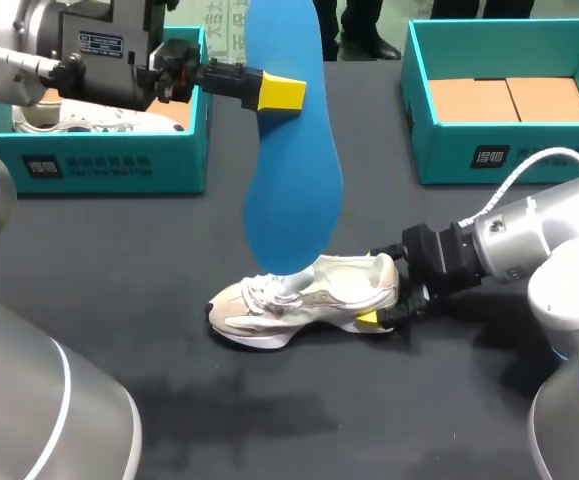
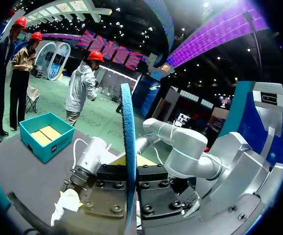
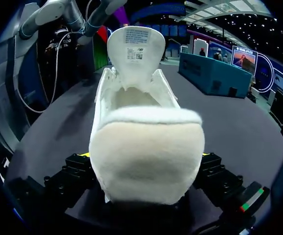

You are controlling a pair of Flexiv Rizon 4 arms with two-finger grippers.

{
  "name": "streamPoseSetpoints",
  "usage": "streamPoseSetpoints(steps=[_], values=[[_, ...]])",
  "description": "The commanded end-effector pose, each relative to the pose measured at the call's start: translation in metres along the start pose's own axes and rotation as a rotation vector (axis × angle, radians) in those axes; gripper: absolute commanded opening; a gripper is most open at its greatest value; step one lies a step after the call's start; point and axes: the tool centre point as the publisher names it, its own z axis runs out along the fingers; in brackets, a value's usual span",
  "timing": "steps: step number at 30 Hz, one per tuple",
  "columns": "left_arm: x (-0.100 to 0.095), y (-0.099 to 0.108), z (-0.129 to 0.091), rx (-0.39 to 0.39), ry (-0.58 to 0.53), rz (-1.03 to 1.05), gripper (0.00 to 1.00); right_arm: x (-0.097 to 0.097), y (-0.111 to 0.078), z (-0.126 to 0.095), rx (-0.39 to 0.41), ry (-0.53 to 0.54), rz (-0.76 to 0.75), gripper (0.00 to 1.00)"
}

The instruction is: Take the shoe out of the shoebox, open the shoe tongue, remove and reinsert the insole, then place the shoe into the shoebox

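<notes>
Holding the blue insole up over the table, my left gripper is closed on it near the middle. In the left wrist view the insole runs edge-on straight between the two fingers, and both press on it. It hangs upright, with its lower end high above the shoe. No blue shows inside the shoe in my right wrist view.

My right gripper is clamped on the heel of the shoe, a finger on each side. The shoe lies on the table between the two boxes, toe pointing towards my left arm. Its tongue stands lifted clear of the opening.

So I judge the early steps done: the shoe is out of its box, the tongue is open and the insole is out. What is left is to feed the insole back in, toe end first, and seat it flat, then lift the shoe into a box. The box on my right shows only its bare cardboard floor, so I take that as the likelier place. The box on my left already has a second shoe in it.
</notes>
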Motion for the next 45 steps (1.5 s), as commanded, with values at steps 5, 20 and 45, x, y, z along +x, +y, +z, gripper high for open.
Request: streamPoseSetpoints(steps=[5,20,45], values=[[0.000,0.000,0.001,-0.002,-0.001,-0.001,0.00,0.010,0.006,-0.009,0.037,0.003,0.006,1.00],[0.000,0.000,0.001,-0.002,-0.001,-0.001,0.00,0.005,0.018,-0.025,0.233,0.012,0.024,1.00],[0.000,0.000,0.001,-0.002,-0.001,-0.001,0.00,0.007,0.015,-0.049,0.735,0.025,0.093,1.00]])
